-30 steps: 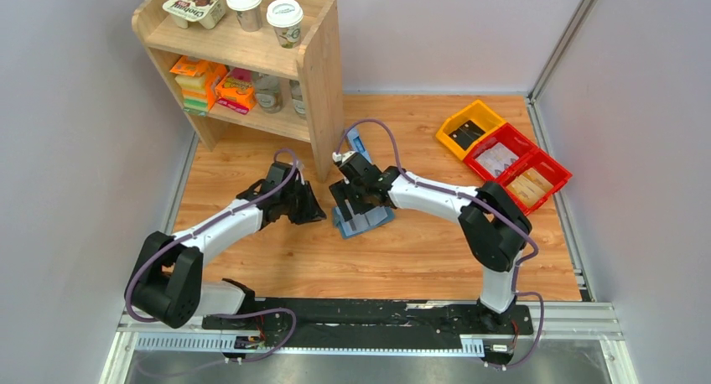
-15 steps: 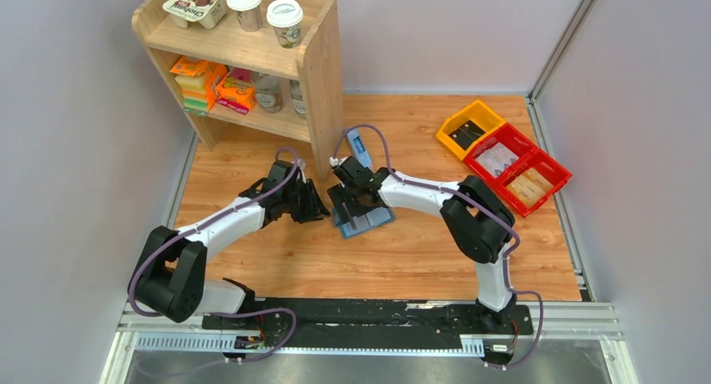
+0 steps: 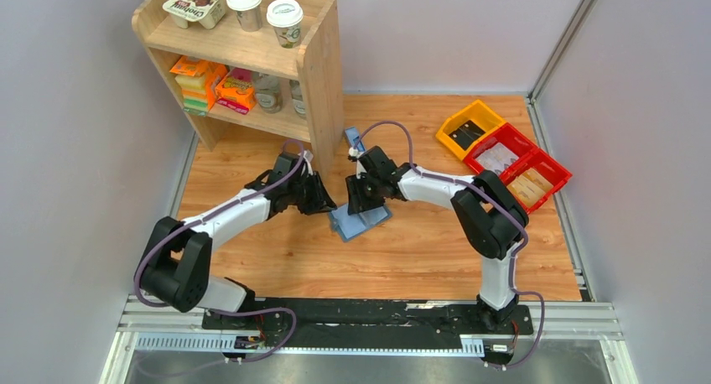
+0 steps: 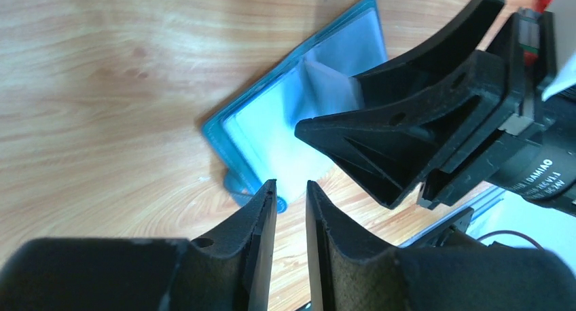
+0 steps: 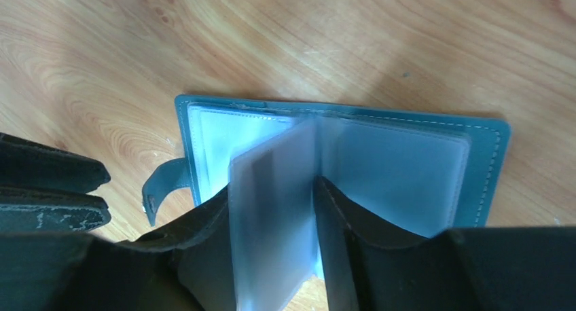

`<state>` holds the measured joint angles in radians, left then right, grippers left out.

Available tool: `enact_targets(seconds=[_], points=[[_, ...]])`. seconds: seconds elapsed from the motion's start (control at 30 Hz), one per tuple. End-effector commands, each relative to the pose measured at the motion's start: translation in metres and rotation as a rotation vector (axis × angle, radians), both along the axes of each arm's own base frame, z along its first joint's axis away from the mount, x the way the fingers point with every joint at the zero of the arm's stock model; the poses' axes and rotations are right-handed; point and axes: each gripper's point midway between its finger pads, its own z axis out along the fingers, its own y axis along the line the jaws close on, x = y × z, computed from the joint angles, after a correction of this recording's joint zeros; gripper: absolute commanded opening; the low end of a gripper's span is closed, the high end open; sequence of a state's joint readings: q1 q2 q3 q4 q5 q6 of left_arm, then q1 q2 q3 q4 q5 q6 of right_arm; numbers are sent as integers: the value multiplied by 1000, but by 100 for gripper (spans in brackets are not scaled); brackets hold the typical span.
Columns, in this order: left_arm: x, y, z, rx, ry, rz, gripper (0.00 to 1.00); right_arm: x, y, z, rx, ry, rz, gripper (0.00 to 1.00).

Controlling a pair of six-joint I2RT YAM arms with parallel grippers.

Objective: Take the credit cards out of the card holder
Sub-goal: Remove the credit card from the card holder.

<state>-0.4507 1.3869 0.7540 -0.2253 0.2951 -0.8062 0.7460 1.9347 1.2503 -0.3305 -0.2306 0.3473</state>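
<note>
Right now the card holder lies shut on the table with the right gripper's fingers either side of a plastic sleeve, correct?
Not shut: the card holder lies open on the table. The right wrist view shows its pages spread, with the right gripper straddling one raised plastic sleeve.

Wood-grain table [image 3: 419,250], grey walls [image 3: 75,149]

One card holder [image 3: 359,220], two pincers, left [image 3: 328,206] and right [image 3: 355,204], one wooden shelf [image 3: 319,65], two paper cups [image 3: 285,22], one yogurt pack [image 3: 194,3], three bins: one yellow [image 3: 469,126], two red [image 3: 520,170]
</note>
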Motion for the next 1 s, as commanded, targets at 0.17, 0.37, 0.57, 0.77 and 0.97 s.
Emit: enact_targets(seconds=[0.17,0.37,0.57,0.77,0.97], points=[[26,-34,-5,1,-34,-81,26,-7,7,9,127,72,22,44],[20,-43,-42,82,50,-139,25,-4,4,12,117,62,8,44],[-4,-30,-70,179,157,-147,24,5,-11,20,50,7,-29,47],[-23,-13,-77,218,183,-131,24,13,-32,25,51,6,-71,36],[-27,-2,-73,256,163,-125,24,12,-44,26,123,54,-107,19]])
